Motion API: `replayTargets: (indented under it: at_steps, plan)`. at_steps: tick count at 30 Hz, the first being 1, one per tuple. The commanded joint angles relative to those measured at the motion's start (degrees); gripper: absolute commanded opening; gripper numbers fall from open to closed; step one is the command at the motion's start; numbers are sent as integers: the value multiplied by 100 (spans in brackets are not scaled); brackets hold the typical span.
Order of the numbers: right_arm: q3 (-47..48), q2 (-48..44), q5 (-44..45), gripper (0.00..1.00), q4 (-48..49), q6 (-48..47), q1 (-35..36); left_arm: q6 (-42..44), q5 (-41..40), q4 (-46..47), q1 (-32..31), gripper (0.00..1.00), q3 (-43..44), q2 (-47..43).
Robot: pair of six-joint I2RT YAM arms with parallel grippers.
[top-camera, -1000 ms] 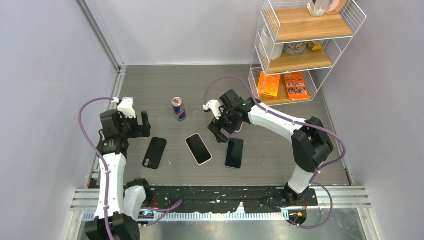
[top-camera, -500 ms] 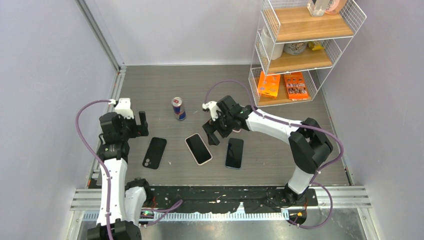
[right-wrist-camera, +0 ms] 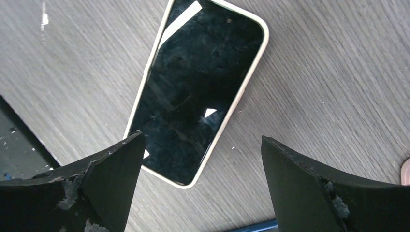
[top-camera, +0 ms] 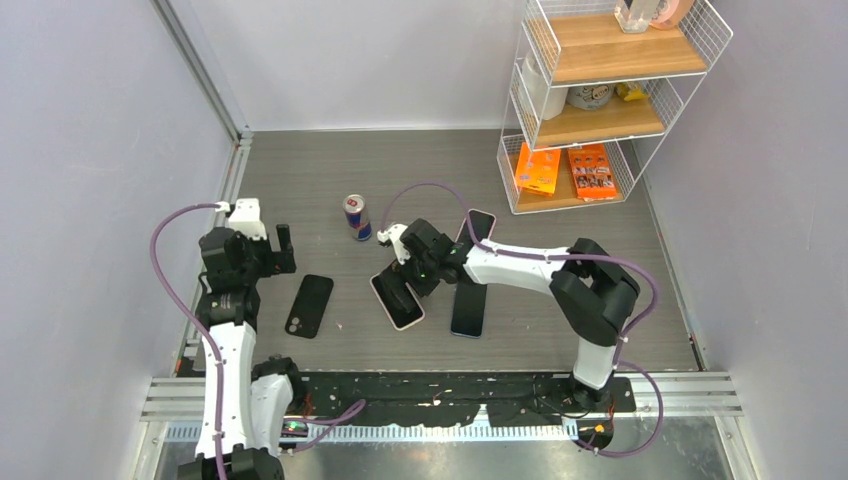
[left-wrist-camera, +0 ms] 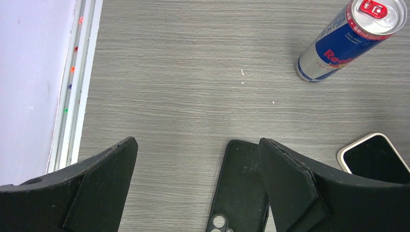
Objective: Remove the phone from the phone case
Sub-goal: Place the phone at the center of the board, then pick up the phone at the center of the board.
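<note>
Top view: R gripper (top-camera: 404, 286) hangs low over the phone in a pale case (right-wrist-camera: 198, 92), which lies screen up mid-table. Jaws wide apart, one finger on each side, no grip yet. L gripper (top-camera: 283, 250) is at the left, jaws also apart & holding nothing, just far of a black case (left-wrist-camera: 241, 188) lying back up. Judged: task barely begun. Phone is in its case, and gripping & peeling are all left to do.
</note>
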Motion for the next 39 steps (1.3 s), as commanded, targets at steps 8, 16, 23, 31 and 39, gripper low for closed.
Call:
replayTargets:
  at_steps: [8,16,23,31,39]
  plan:
    - [54,396,-4,95,618,392,79,112,218,397,-16,100,-148,-185]
    - [67,478,-45,96,642,495,251,112,208,421,-16,100,-165,-218]
    - [167,783,-105,96,568,656,325,126,237,421,-15,99,-187,-231]
    - [193,914,-12,95,432,881,458,156,204,413,-7,100,-190,-225]
    - [441,1260,389,95,2,1287,785,179,154,388,2,99,-210,-284]
